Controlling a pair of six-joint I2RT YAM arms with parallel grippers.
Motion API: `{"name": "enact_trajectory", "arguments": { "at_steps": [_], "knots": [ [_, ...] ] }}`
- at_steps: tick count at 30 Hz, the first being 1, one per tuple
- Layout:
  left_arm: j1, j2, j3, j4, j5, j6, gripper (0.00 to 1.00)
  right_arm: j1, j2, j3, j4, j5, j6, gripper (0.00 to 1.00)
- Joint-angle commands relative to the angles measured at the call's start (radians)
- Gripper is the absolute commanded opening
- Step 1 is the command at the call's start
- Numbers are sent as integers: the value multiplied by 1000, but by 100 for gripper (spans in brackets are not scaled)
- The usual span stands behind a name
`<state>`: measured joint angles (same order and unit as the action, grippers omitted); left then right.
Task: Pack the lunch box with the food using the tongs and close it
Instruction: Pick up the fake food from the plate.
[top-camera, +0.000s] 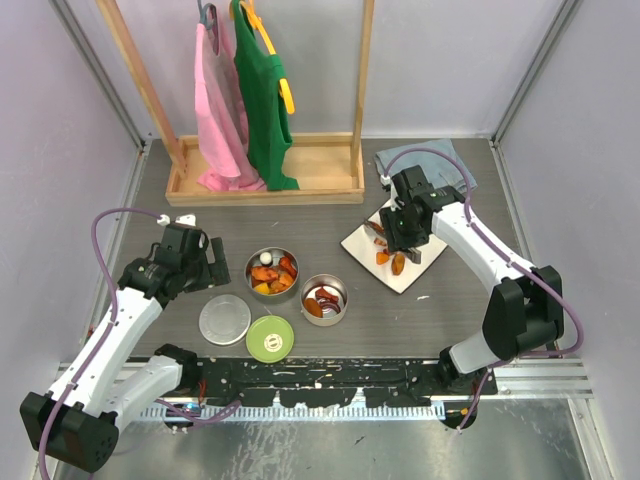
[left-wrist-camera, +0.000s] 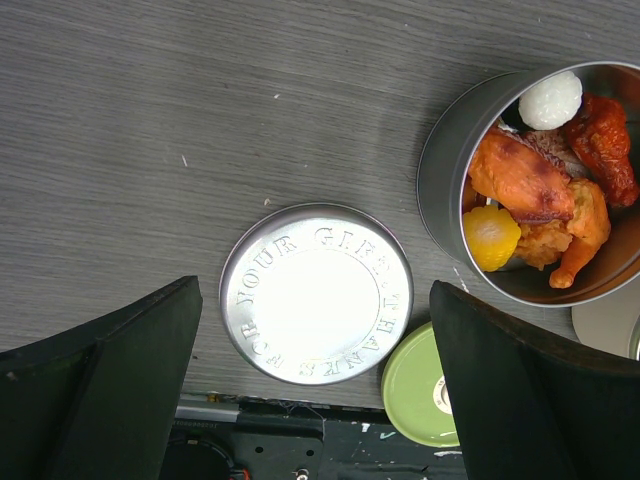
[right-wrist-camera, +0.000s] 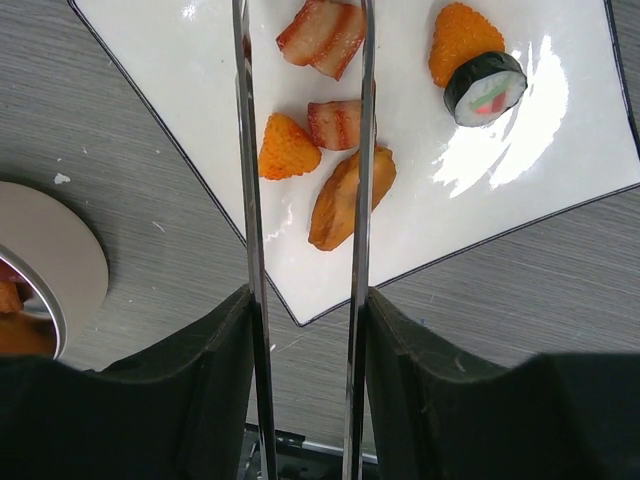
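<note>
Your enclosure: pale walls (top-camera: 450, 60), even diffuse light. Dark grey wood-grain table (top-camera: 300, 225). At its far edge you have a wooden clothes rack (top-camera: 265, 186) with pink top (top-camera: 215, 110) and green top (top-camera: 262, 100) hanging.

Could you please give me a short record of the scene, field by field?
left gripper: open, empty, near the steel lid
right gripper: shut on the tongs, over the white plate
tongs: arms apart above the food left on the plate
fuller tin: uncovered, heaped with pieces
second tin: uncovered, a few pieces inside
green lid: flat on the table beside the steel lid
</note>
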<state>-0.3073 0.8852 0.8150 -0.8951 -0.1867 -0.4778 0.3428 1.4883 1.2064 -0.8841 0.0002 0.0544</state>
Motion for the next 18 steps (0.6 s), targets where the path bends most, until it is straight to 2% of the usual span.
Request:
{"name": "enact_trajectory", "arguments": {
  "at_steps": [1,9,18],
  "knots": [
    [3,-15,14,13,-7,5,98,-5,-17,49,5,-8,-9,46],
    [2,-11,15,15,-2,7,98,-5,-48,32,-22,9,6,33],
    [3,-8,14,15,-1,7,98,-4,-138,9,-32,25,45,26]
  ]
}}
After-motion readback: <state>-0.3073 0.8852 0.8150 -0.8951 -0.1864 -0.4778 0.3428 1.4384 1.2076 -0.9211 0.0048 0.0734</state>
